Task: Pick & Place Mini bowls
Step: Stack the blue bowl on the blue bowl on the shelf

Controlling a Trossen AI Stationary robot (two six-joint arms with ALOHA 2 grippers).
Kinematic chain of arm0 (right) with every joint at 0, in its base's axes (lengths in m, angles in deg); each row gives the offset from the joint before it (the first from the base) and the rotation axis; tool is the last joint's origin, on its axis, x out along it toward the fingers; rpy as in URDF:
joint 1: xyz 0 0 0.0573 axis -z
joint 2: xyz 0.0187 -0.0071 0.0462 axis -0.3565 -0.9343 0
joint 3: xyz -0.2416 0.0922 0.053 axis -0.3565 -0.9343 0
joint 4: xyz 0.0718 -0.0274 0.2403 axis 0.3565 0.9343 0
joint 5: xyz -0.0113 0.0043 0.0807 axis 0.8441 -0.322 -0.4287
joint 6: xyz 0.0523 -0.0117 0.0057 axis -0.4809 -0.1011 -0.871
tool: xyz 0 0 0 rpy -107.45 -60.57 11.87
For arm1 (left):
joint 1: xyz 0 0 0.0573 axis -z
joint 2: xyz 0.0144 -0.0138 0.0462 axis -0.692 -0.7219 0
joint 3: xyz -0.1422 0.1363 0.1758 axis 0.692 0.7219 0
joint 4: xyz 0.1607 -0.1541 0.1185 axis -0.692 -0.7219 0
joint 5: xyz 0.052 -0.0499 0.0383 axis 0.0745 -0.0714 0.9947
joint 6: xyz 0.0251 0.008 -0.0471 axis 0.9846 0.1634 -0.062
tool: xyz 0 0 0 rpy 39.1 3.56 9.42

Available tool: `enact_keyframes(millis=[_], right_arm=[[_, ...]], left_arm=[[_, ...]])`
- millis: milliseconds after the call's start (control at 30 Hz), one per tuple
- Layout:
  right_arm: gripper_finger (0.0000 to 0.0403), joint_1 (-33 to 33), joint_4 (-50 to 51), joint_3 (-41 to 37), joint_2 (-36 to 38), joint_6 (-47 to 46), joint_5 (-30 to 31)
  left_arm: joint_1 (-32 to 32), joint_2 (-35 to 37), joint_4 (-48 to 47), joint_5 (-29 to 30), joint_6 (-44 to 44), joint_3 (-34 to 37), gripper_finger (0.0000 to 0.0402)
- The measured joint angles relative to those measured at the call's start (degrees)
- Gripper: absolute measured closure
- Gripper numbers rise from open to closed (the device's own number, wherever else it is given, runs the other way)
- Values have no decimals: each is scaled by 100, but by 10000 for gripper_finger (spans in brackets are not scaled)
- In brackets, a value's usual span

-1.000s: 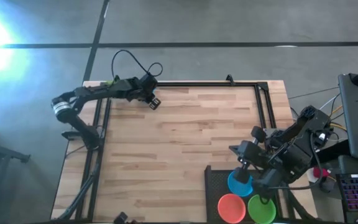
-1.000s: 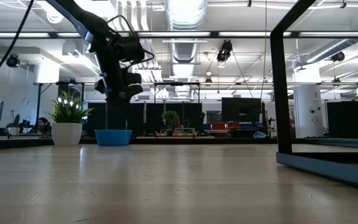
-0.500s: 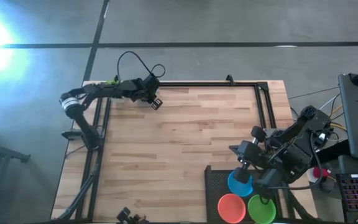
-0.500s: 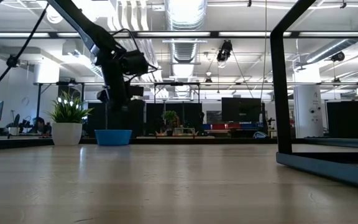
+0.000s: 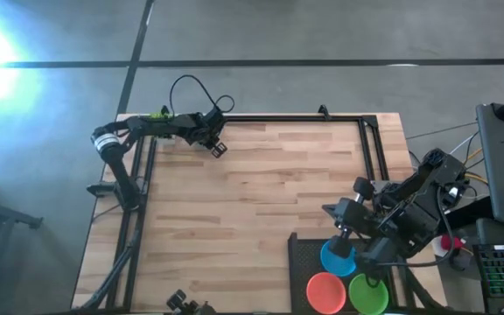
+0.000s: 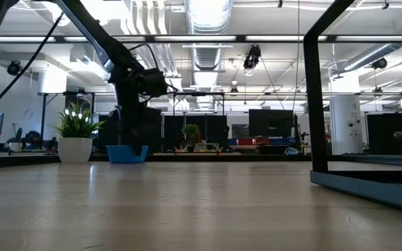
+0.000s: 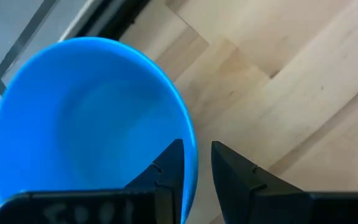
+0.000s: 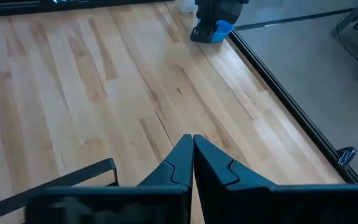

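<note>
A blue mini bowl [image 7: 86, 124] stands on its base near the table's far left corner, also seen in the low view [image 6: 127, 153] and the right wrist view [image 8: 219, 28]. My left gripper [image 7: 196, 146] has come down on it from above and is open by a narrow gap. One finger is inside the bowl and one outside its rim [image 7: 192, 155], with bare wood showing between the rim and the outer finger. In the high view the left gripper [image 5: 216, 147] hides this bowl. My right gripper [image 8: 193, 138] is shut and waits above the tray [image 5: 297, 254] at the near right. The tray holds a blue bowl [image 5: 332, 259], an orange bowl [image 5: 325, 292] and a green bowl [image 5: 367, 295].
A small potted plant [image 6: 75, 138] stands just left of the blue bowl at the far left corner. A black frame rail [image 5: 278, 119] runs along the far edge and down the right side [image 5: 376, 157]. Bare wood lies across the table's middle [image 5: 252, 201].
My left gripper has come down from above the blue bowl until its fingers stand at the bowl's rim, and the left arm's elbow has swung toward the table. The bowl has stayed where it was. The right arm has kept still.
</note>
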Motion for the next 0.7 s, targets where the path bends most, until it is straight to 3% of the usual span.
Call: enact_keyframes(millis=[133,300,467,700], right_arm=[[394,0,0,0,0,17,0],[394,0,0,0,0,28,28],[394,0,-4,-31,0,129,283],[394,0,2,-270,0,218,877]], left_arm=[[0,-129,-1,-8,383,2,333],[2,-160,-8,-19,558,2,392],[163,-88,-10,31,674,2,399],[1064,340,-13,1004,1006,-13,400]])
